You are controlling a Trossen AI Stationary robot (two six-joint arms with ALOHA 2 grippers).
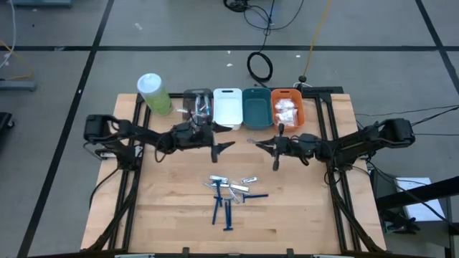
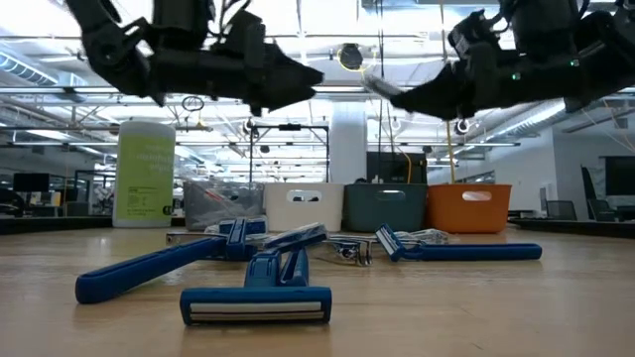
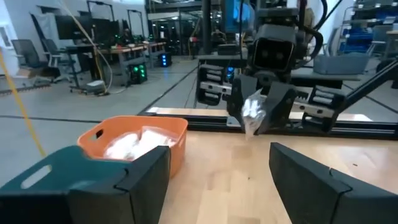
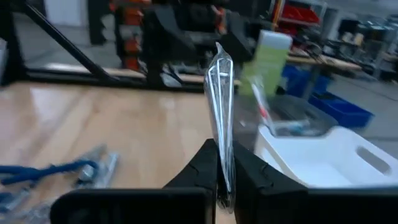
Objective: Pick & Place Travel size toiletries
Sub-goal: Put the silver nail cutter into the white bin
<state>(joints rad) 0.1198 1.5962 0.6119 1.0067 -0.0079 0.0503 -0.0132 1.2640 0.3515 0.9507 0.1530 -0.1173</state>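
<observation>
Toiletries lie in a loose pile near the desk's middle: blue razors [image 1: 228,213] and small clear-wrapped packets [image 1: 238,188]. More white pouches [image 1: 286,110] fill the orange bin [image 1: 297,123] in the row of 4 bins along the desk's back edge. The right gripper [image 1: 252,141] hangs above the desk before the teal bin [image 1: 256,118], fingers clamped on a clear crinkly pouch [image 4: 222,112]. The left gripper [image 1: 225,147] hovers before the white bin [image 1: 228,113], fingers apart, empty.

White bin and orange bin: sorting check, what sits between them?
The teal bin sits between the white bin and orange bin, clearest in the high view.
</observation>
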